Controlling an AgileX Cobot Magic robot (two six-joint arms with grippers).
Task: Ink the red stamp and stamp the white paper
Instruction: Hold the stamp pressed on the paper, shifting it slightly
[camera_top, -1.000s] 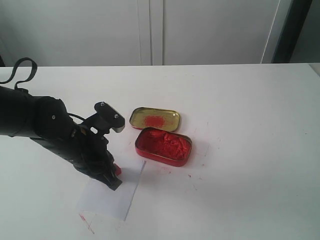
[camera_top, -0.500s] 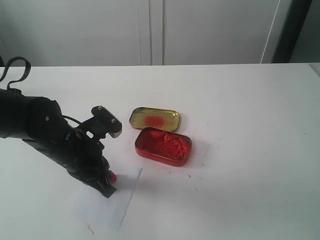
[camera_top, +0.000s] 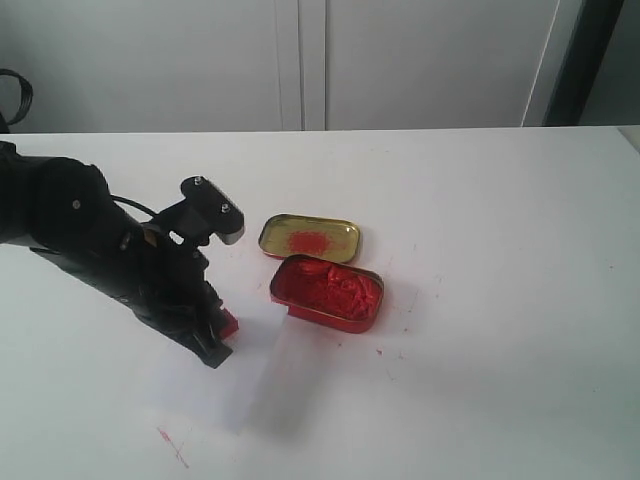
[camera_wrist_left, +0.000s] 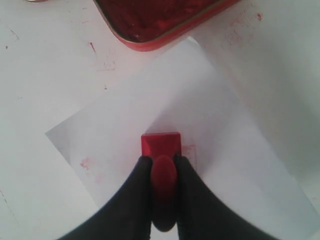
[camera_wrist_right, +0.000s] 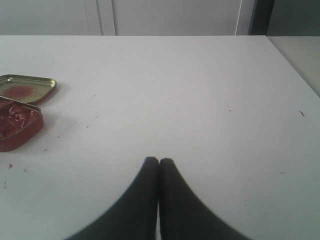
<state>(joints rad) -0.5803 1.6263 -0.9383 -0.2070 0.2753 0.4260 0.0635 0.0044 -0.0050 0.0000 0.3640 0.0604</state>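
stamp over paper | paper front-left of tin | lid behind tin

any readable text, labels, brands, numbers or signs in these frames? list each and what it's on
None: no words, numbers or logos can be read in any view.
white paper: only faint red smudges beside the red stamp, no legible characters.
red tin: no label or brand showing.
gold lid: only a red smear, no print showing.
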